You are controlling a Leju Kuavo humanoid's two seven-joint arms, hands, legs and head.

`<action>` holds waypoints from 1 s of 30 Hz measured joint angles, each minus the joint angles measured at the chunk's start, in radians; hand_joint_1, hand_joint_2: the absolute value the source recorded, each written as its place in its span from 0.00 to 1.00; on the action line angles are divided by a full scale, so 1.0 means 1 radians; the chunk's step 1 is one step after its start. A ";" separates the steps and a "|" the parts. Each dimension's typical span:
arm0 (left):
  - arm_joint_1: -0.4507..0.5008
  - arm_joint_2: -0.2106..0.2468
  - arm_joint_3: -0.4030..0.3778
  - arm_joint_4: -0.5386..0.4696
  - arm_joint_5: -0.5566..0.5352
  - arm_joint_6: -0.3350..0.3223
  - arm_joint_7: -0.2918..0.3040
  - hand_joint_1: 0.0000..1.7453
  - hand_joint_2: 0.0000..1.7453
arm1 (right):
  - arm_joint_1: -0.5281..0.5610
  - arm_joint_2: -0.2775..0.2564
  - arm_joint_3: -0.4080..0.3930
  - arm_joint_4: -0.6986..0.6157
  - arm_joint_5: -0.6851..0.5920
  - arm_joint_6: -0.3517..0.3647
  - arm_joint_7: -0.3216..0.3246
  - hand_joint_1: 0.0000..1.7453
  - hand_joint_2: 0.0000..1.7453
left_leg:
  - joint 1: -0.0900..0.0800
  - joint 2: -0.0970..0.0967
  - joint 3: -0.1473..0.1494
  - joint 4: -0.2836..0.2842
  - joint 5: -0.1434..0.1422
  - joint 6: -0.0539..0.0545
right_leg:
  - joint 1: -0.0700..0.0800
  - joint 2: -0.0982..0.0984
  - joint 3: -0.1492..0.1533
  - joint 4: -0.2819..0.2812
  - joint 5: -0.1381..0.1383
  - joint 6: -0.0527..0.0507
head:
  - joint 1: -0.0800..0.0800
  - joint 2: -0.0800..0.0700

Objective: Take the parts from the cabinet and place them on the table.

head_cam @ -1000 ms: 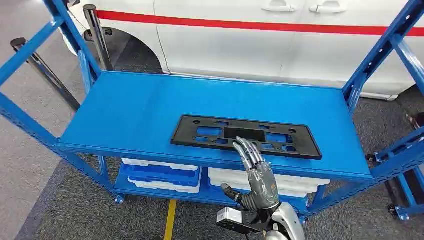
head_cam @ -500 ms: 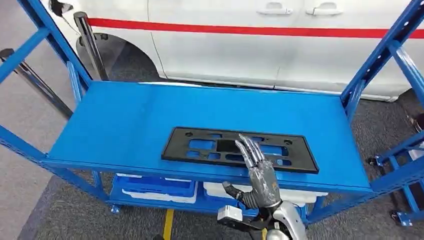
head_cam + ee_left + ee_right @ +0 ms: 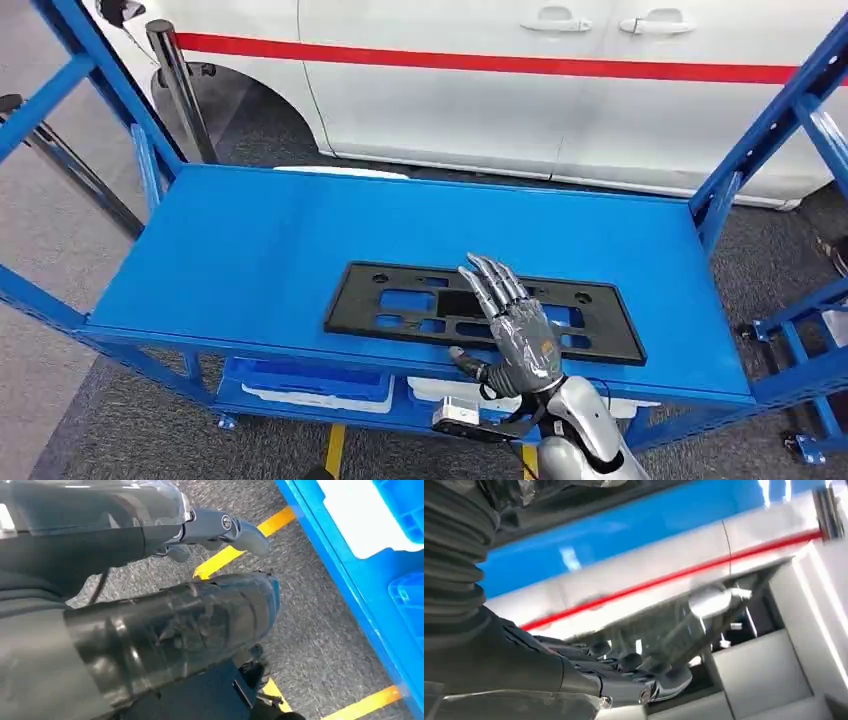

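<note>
A flat black plastic part (image 3: 450,278) with several cut-outs lies lengthwise near the front edge of the blue cabinet shelf (image 3: 250,240). My right hand (image 3: 510,330) reaches over the shelf's front edge, its fingers stretched and spread above the right half of the part; I cannot tell whether they touch it. The right wrist view has the same hand (image 3: 624,675), holding nothing, with the blue shelf beyond it. My left hand (image 3: 220,527) hangs low over the grey floor with its thumb stretched out and nothing in it.
Blue uprights (image 3: 760,140) frame the shelf on both sides. On the lower shelf stand a blue bin (image 3: 310,385) and a white bin (image 3: 430,390). Behind the cabinet is a white car (image 3: 450,100) with a red stripe, and a metal post (image 3: 180,90) stands at the back left. Yellow tape (image 3: 235,550) marks the floor.
The camera has shifted a little. My right hand has moved only a little and is still above the black part. The part has not moved on the shelf.
</note>
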 joint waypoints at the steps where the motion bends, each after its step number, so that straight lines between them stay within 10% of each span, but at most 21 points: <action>1: 0.001 0.000 -0.003 0.000 -0.004 0.004 0.002 0.00 0.00 | -0.007 -0.027 0.006 0.002 -0.004 0.042 0.008 0.00 1.00 | 0.001 0.000 0.001 -0.003 0.001 -0.003 | 0.002 0.001 0.000 0.002 -0.001 -0.005 | 0.000 0.000; 4: -0.001 0.000 -0.011 0.000 -0.006 0.006 0.003 0.00 0.00 | -0.044 -0.081 0.011 0.008 -0.034 0.127 0.008 0.00 1.00 | 0.004 0.003 -0.011 0.033 -0.032 -0.018 | -0.004 -0.002 0.009 -0.012 0.004 -0.025 | 0.000 0.000; 7: -0.001 0.000 -0.016 0.000 -0.006 0.006 0.003 0.00 0.00 | -0.076 -0.136 0.021 0.019 -0.077 0.227 -0.004 0.00 1.00 | 0.007 0.002 -0.122 0.263 -0.137 -0.022 | -0.001 -0.007 0.009 -0.011 0.002 -0.032 | 0.000 0.000; 9: 0.000 0.000 -0.016 0.000 -0.005 0.005 0.004 0.00 0.00 | -0.082 -0.168 0.024 0.029 -0.106 0.276 -0.012 0.00 1.00 | 0.007 0.003 -0.156 0.318 -0.131 -0.021 | 0.001 -0.008 0.010 -0.011 0.002 -0.032 | 0.000 0.000; 13: -0.002 0.001 -0.016 0.000 -0.005 0.005 0.005 0.00 0.00 | -0.106 -0.209 0.028 0.038 -0.134 0.317 -0.016 0.00 1.00 | 0.006 0.002 -0.024 0.020 0.017 -0.004 | 0.001 -0.005 0.018 -0.011 -0.002 -0.025 | 0.000 0.000; 19: -0.005 0.000 -0.019 0.000 -0.006 0.005 0.006 0.00 0.00 | -0.123 -0.246 0.040 0.043 -0.161 0.357 -0.016 0.00 1.00 | 0.004 0.001 -0.004 -0.019 0.023 0.021 | -0.002 -0.005 0.017 -0.008 -0.009 0.010 | 0.000 0.000; 24: -0.006 0.001 -0.022 0.000 -0.005 0.006 0.007 0.00 0.00 | -0.129 -0.270 0.050 0.052 -0.166 0.367 -0.015 0.00 1.00 | 0.001 0.002 -0.004 -0.020 0.024 0.030 | -0.001 -0.005 -0.121 0.279 -0.136 0.021 | 0.001 0.000; 26: -0.006 0.001 -0.023 0.000 -0.005 0.006 0.007 0.00 0.00 | -0.129 -0.278 0.053 0.056 -0.161 0.367 -0.007 0.00 1.00 | 0.001 0.001 -0.002 -0.016 0.021 0.030 | -0.001 -0.005 -0.090 0.212 -0.076 0.020 | 0.001 0.000; 28: -0.006 0.001 -0.024 0.000 -0.004 0.006 0.007 0.00 0.00 | -0.131 -0.288 0.053 0.057 -0.161 0.367 -0.005 0.00 1.00 | 0.001 -0.001 0.002 -0.011 0.014 0.024 | -0.001 -0.006 -0.001 0.030 0.013 0.013 | 0.002 0.000; 30: -0.006 0.000 -0.024 0.000 -0.004 0.006 0.008 0.00 0.00 | -0.134 -0.291 0.053 0.059 -0.161 0.367 -0.004 0.00 1.00 | -0.007 -0.001 -0.006 -0.004 0.011 0.016 | 0.008 -0.004 0.016 -0.014 0.002 0.002 | 0.000 0.000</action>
